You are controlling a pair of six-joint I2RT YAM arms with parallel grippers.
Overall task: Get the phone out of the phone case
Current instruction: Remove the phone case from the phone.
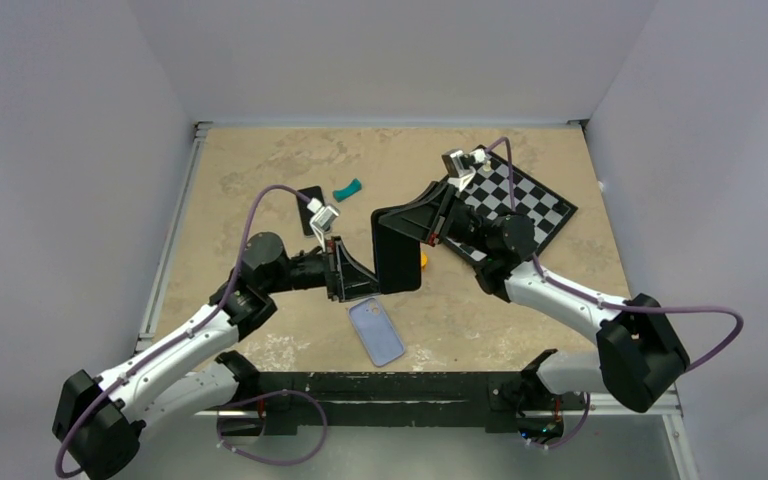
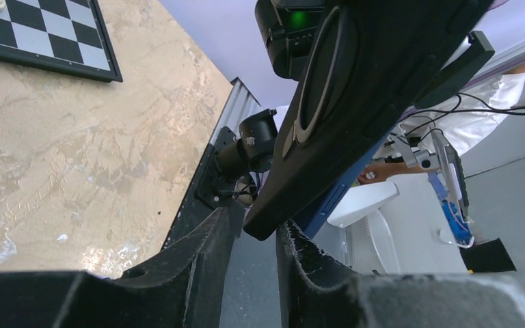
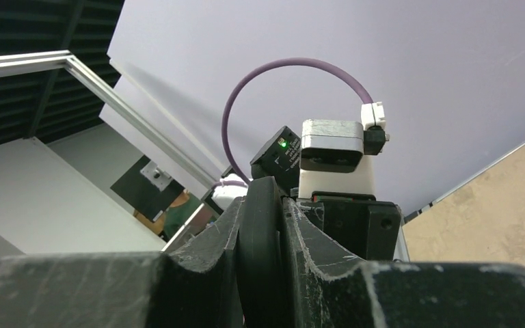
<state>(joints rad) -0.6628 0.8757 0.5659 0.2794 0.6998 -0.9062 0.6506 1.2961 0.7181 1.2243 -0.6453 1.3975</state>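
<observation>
The phone case (image 1: 376, 332) lies on the table (image 1: 260, 160) before the phone (image 1: 398, 255), chessboard (image 1: 530, 195) behind.

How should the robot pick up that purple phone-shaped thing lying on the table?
Pinch the purple piece across its two long sides, near the middle, coming straight down. It lies flat on the table, so only the edges offer a hold, and its width is probably easier to span than its length.

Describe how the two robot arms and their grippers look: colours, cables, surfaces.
The left arm and right arm have white shells, black joints and black bases. A thin purple cable loops along each to a silver-white camera block at the wrist. The left gripper and right gripper have matte black, wedge-shaped fingers with scuffed, whitish edges.
</observation>
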